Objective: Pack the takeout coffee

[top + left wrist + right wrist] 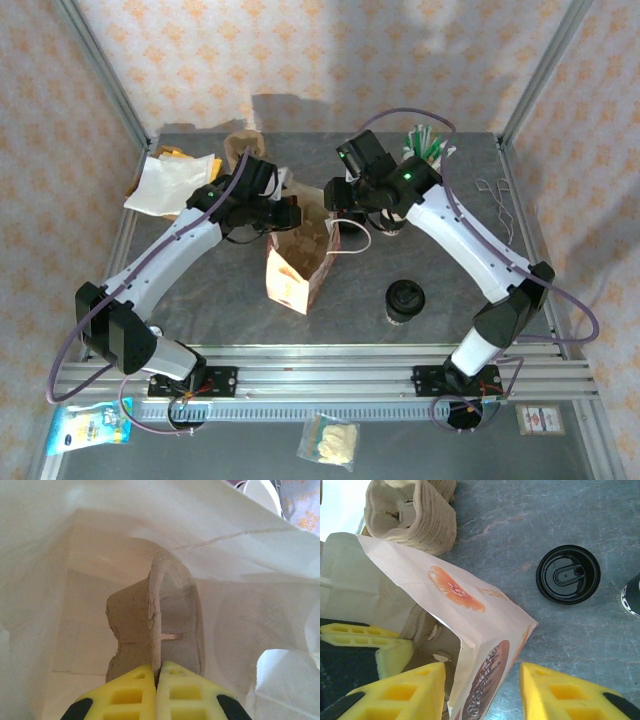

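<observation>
Left wrist: tray (175, 610) inside bag (75, 555) | right wrist: takeout coffee (568, 574) (lidded) outside

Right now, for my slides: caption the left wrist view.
Left gripper shut on pulp tray inside paper bag.

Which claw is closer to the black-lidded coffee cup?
Right. The right gripper straddles the paper bag rim, with the coffee cup beyond; the left gripper is inside the bag, gripping a cup tray.
</observation>
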`<control>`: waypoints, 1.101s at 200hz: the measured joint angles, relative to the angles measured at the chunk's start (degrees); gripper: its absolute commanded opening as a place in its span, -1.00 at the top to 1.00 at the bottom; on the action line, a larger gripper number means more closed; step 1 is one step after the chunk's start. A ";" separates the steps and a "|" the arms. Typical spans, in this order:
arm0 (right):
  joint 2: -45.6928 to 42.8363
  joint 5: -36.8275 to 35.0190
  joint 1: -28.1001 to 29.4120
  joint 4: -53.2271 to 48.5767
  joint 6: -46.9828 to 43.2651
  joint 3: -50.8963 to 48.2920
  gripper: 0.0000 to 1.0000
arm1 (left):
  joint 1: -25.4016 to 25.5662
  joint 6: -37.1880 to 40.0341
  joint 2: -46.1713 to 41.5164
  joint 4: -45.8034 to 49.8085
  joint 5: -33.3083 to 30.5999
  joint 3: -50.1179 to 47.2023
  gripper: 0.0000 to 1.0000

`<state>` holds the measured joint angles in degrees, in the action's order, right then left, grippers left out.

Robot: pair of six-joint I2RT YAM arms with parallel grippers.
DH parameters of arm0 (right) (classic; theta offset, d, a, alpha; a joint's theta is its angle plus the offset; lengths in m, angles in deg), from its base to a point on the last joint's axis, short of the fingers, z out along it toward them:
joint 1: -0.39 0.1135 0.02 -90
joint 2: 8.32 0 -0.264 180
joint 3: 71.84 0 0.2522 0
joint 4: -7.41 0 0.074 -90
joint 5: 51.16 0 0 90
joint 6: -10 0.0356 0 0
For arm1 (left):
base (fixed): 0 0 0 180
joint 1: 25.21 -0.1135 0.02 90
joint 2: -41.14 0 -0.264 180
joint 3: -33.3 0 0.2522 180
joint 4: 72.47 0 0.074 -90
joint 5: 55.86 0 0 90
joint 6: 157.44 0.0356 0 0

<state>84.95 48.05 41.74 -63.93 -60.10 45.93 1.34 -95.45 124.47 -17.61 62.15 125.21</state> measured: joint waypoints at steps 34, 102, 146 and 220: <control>-0.02 0.28 0.13 0.02 -0.02 -0.26 0.15 | 0.00 0.02 1.64 -0.13 0.00 -0.24 1.00; -0.04 0.90 0.13 0.17 -0.02 -0.68 0.15 | 0.00 1.09 4.20 -0.22 0.00 -0.85 1.00; -0.02 1.31 0.13 0.52 -0.02 -1.53 0.11 | 0.00 1.51 4.20 -0.20 0.00 -0.85 0.93; -0.33 1.51 0.13 1.73 -0.02 -4.20 0.11 | 0.11 2.84 4.22 -0.15 0.52 -0.85 0.46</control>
<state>84.63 49.56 41.87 -62.20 -60.12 41.74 1.45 -92.61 128.68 -17.76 62.67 124.35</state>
